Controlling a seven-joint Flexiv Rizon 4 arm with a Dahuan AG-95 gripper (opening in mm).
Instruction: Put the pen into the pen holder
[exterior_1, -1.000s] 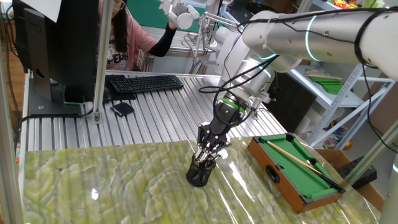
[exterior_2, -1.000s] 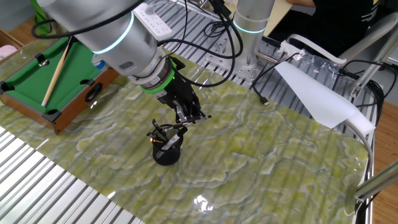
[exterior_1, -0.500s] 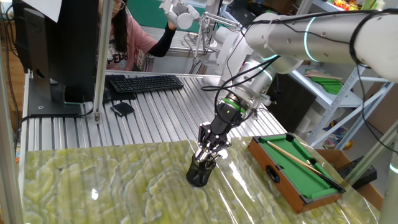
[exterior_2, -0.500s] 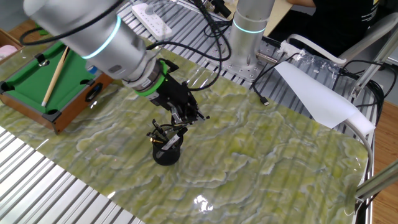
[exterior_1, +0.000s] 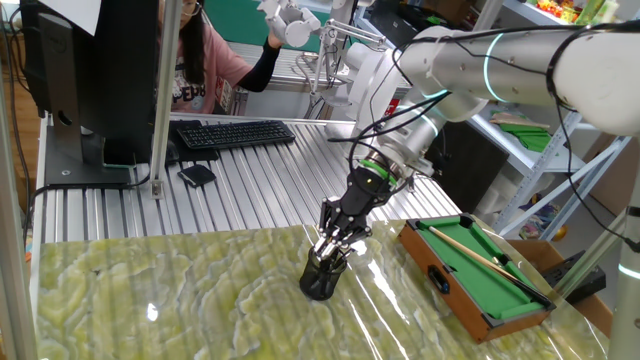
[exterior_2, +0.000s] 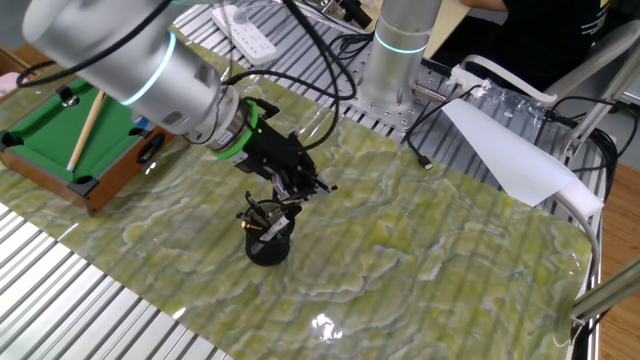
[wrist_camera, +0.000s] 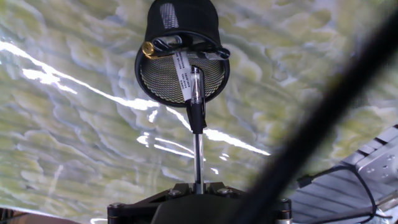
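1. Hand view: tool (wrist_camera: 198, 186) at the bottom edge, jaws pinched tight on the rear end of the pen (wrist_camera: 194, 102), slim shaft running straight away from the camera.
2. Far end of the pen already past the rim of the pen holder (wrist_camera: 181, 53), white label band and clear section lying against the mesh inside.
3. Inside the same black mesh cup, other dark pens lying crosswise near the rim, one with a brass-coloured end.
4. Beneath it all, green-and-cream marbled tabletop (wrist_camera: 74, 143) with bright streaks of glare; blurred dark cable slanting across the right side.
5. One fixed view: tool (exterior_1: 333, 243) tilted down over the pen holder (exterior_1: 322, 277), which stands upright on the tabletop (exterior_1: 150, 290); grip on the pen itself too small to make out here.
6. Just to the right, wooden toy pool table (exterior_1: 475, 272) with green felt and a tan cue lying on it.
7. Farther back, ribbed metal surface carrying a black keyboard (exterior_1: 235, 133), with a monitor stand at the left.
8. The other fixed view: tool (exterior_2: 296, 190) slanting in from the upper left above the pen holder (exterior_2: 268, 238), toy pool table (exterior_2: 80, 130) well apart at the left edge.
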